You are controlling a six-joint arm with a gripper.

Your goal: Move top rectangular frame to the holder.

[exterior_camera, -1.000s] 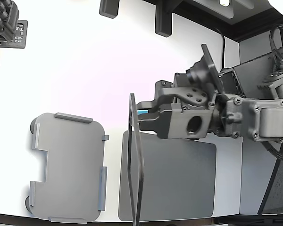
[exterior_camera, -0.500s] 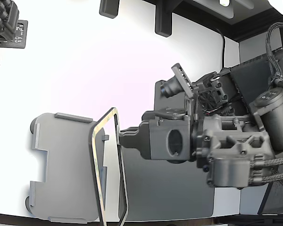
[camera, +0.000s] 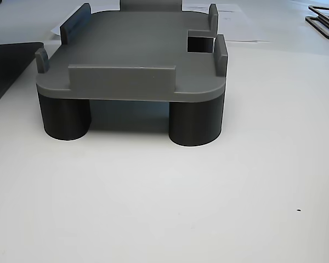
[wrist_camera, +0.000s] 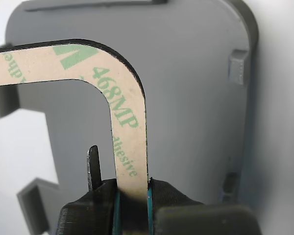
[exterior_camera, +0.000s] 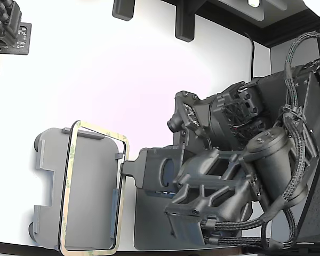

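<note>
Tan-beige thin rectangular frame [exterior_camera: 69, 184] with green print, pinched on one side by my end effector [exterior_camera: 124, 168], hangs over the light grey plastic holder [exterior_camera: 93, 160] at lower left of the exterior view.

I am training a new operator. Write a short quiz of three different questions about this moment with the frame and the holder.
1. True or false: the gripper is shut on the frame.
2. In the exterior view, the frame is: A) flat on the dark mat; B) over the holder; C) lying on the bare table.
3. Fill in: the other view shows the holder standing on round ____.

Key: 1 true; 2 B; 3 feet.
</note>
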